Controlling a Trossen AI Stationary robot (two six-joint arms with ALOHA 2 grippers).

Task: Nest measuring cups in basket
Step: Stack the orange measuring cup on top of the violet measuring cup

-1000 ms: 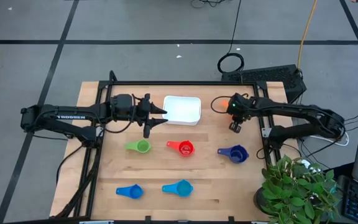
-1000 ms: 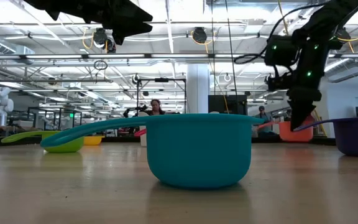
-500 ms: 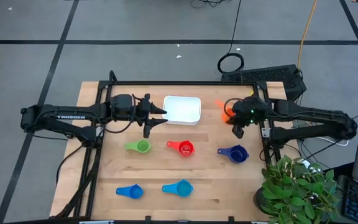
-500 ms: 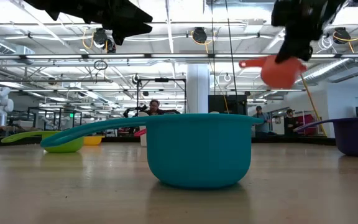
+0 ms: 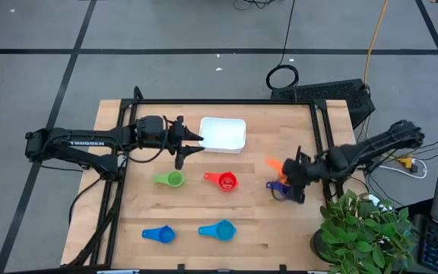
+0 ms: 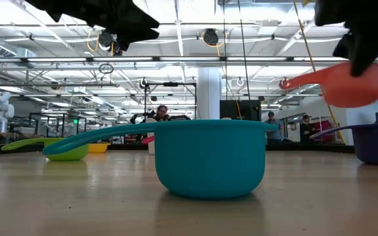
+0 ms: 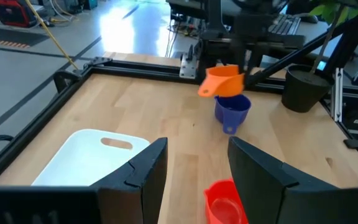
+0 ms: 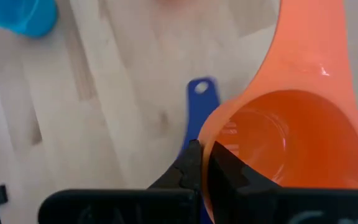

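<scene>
- Right pincer [image 5: 293, 185] now sits over the navy cup [image 5: 281, 189] at the counter's 4 o'clock, clamped on the rim of the orange cup [image 5: 277, 166]; half a second ago it was further toward 2 o'clock, nearer the basket.
- Orange cup is off the counter [image 5: 249, 228], hanging above the navy one in the left wrist view; my read is it gets dropped into the navy cup first, nesting outside the basket.
- Basket [image 5: 223, 134] at 12 o'clock looks empty, so no cup is delivered yet.
- Left pincer [image 5: 191, 141] hasn't moved, parked at the basket's 9 o'clock side, fingers apart, holding nothing.
- Other cups lie spread out and well apart: green [image 5: 170, 180] and red [image 5: 223, 180] mid-counter, blue [image 5: 159, 234] and light blue [image 5: 219, 229] toward 6 o'clock.
- Yellow cup [image 6: 98, 148] shows only in the low view, far back.
- Nothing blocks the drop; the navy handle points toward the counter's centre, so handles may not line up.
- Potted plant [image 5: 363, 228] stands just past the counter's 4 o'clock corner, close to the right arm's elbow swing.
</scene>
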